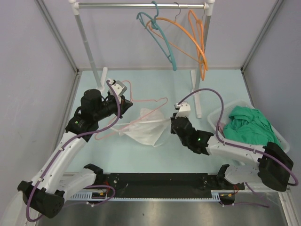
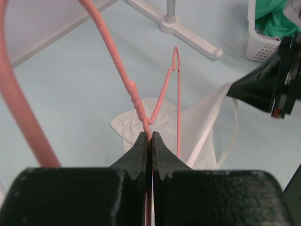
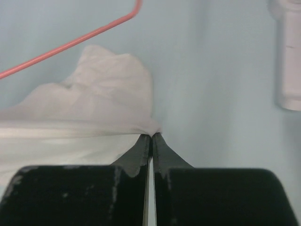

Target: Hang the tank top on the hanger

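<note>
The left gripper (image 2: 149,137) is closed on the pink hanger (image 2: 133,87), its fingertips pinched on the thin plastic just below the twisted neck. What lies below the pinch is hidden behind the black fingers. In the top view the left gripper (image 1: 123,98) holds the pink hanger (image 1: 146,101) raised and tilted over the table (image 1: 155,155). Its far corner points toward the right arm, and its pale outline is hard to follow against the table.

The right gripper (image 3: 151,136) is clamped on an edge of the tank top (image 3: 94,117), drawing the white fabric into a taut fold. Which part of the garment it holds cannot be told. From above, the right gripper (image 1: 174,120) sits at the right end of the tank top (image 1: 146,128). The fabric hangs bunched between the two arms, partly under the hanger frame.

Behind stands a rack (image 1: 141,5) carrying a teal hanger (image 1: 162,37) and orange hangers (image 1: 200,42). To the right a basket (image 1: 214,115) holds a green garment (image 1: 247,125), its near side hidden by the right arm.
</note>
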